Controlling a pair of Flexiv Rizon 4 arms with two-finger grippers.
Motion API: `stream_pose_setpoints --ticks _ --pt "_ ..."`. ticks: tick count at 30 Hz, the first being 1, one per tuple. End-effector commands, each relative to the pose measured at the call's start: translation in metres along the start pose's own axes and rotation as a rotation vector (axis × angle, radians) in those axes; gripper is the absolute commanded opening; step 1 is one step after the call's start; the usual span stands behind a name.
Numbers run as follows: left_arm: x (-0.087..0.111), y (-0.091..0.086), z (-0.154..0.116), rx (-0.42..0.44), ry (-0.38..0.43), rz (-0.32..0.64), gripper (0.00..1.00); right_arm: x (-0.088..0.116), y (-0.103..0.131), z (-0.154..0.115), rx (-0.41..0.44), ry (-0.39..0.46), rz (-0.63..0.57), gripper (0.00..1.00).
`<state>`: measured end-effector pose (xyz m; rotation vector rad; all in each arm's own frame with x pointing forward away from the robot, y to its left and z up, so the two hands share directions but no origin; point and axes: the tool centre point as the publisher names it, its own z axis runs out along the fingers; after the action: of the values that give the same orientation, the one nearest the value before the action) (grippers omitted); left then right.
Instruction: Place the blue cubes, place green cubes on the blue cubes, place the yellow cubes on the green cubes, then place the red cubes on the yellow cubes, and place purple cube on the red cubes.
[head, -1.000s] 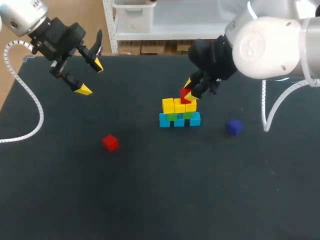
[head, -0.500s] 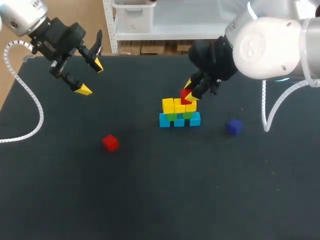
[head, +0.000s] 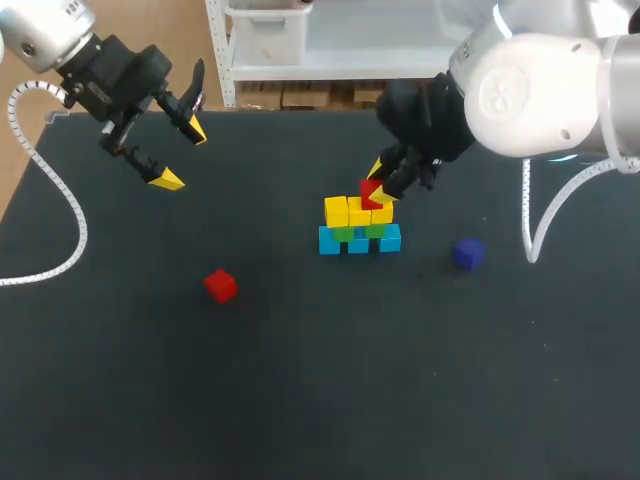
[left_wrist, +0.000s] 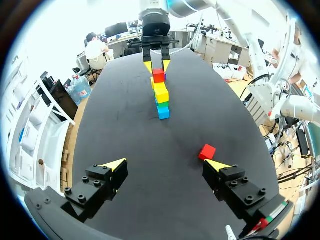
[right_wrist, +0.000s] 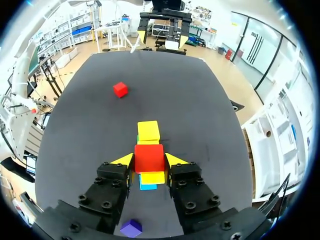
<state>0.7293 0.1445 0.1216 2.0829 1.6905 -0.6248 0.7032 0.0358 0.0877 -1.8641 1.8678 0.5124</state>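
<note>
Red layer underway! The right gripper (head: 378, 182) was clamped on a red cube (right_wrist: 148, 157), a yellow fingertip pressed to each side, right at the top of the stack (head: 358, 225). That stack read blue cubes (head: 358, 242) at the base, green cubes (head: 345, 233) peeking out above them, and yellow cubes (head: 348, 210) across the top. The red cube sat over the right end of the yellow row. Whether it was fully seated or a hair above, the views did not settle.

As I judge it, the next move called for a gentle release: spread the fingers just enough, then lift straight up so the yellow row took no nudge.

The right arm came in from behind and to the right of the stack, wrist bent steeply down, fingers aimed at the stack's top. The left gripper (head: 180, 155) hung high, well to the left of and behind the stack, tilted, its fingers spread wide and holding nothing.

The second red cube (head: 220, 285) lay on the table (head: 300, 400), well to the left of and in front of the stack. The purple cube (head: 467, 253) waited near the stack's right side.
</note>
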Motion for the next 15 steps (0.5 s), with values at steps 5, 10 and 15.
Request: stream_pose_setpoints --ticks 5,10,15 --pt "0.0006 0.0019 -0.0005 0.004 0.001 0.002 1.0 0.0009 -0.0032 0.0008 -0.007 -0.005 -0.001 0.05" --pt "0.0006 0.0019 -0.0005 0.004 0.001 0.002 1.0 0.0017 -0.004 0.0013 -0.012 -0.007 -0.002 0.1" --pt "0.0006 0.0019 -0.0005 0.004 0.001 0.002 1.0 0.0015 -0.0049 0.0018 -0.016 -0.006 -0.005 0.2"
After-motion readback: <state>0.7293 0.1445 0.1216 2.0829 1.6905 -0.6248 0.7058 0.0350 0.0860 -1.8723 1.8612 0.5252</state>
